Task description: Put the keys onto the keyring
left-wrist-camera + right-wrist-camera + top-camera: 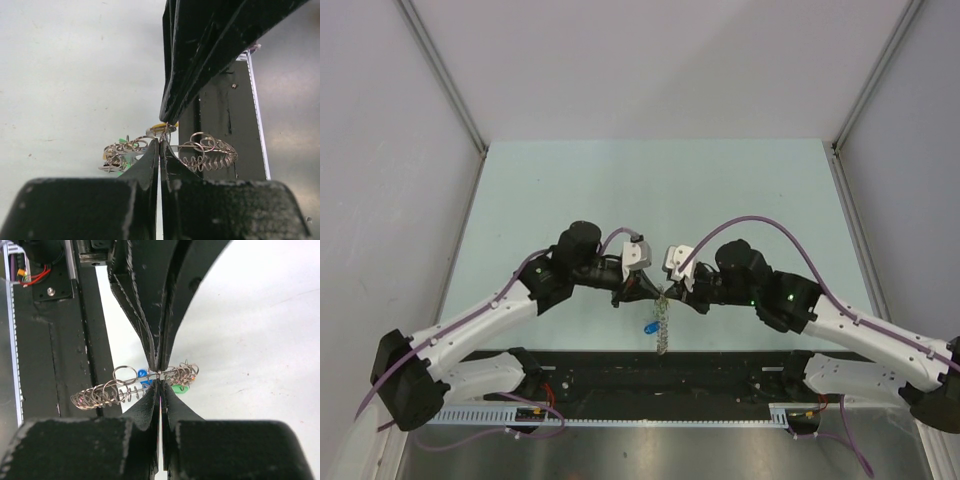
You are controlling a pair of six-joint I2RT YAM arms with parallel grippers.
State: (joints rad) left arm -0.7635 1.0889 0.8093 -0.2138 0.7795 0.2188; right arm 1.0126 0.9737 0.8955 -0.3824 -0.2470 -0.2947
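Two clamps, one object: the left gripper (159,146) pinches shut on the keyring (210,152) — a grey, jagged coil of small metal loops — from its left. Tiny green- and yellow-headed keys (178,388) nestle among its loops, and the right gripper (159,382) clamps its right side. Light, floppy, snag-prone, I judge; grip one loop.

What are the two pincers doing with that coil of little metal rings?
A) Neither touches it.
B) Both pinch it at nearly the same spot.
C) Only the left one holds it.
B: each wrist view shows the left pincer and right pincer closed tip to tip on the keyring.
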